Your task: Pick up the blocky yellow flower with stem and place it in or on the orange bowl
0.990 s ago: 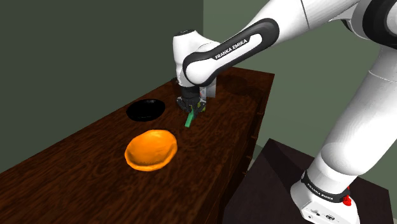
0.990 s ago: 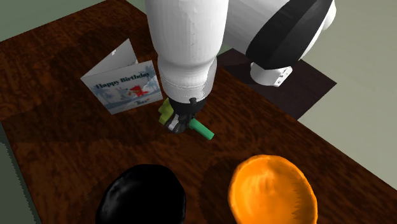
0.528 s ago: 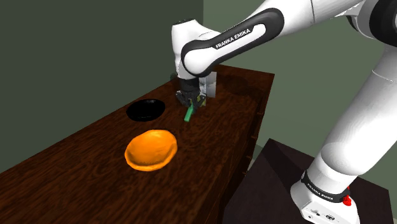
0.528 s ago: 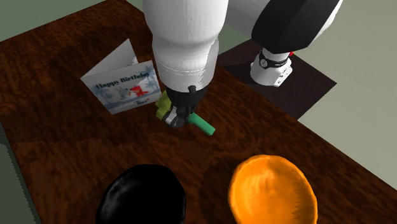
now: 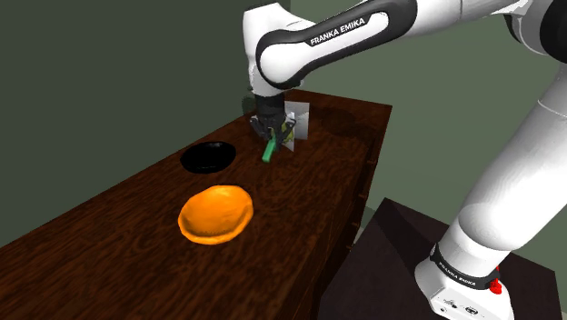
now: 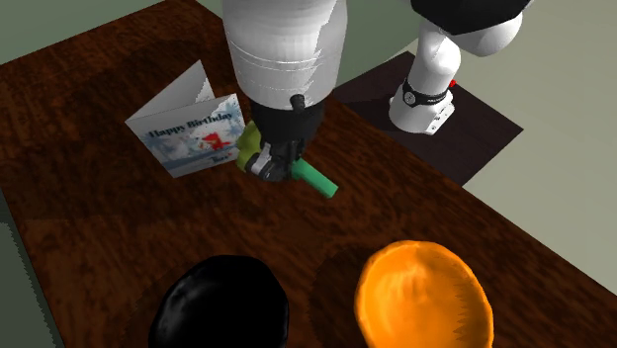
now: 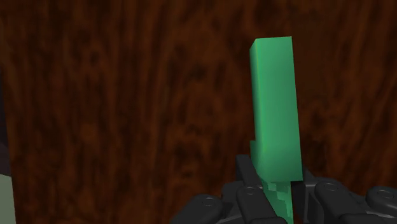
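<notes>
The blocky flower (image 6: 318, 181), green stem jutting out and yellowish head tucked by the fingers, hangs pinched in the tool (image 6: 267, 168) and seems clear of the table (image 6: 79, 227), near its far end beside the standing birthday card (image 6: 188, 133). The pick looks done, so the carry is the step in hand. The next move calls for swinging the flower along the table, past the black bowl (image 5: 208, 156), to above the orange bowl (image 5: 216, 214) near the table's middle, then spreading the fingers.
</notes>
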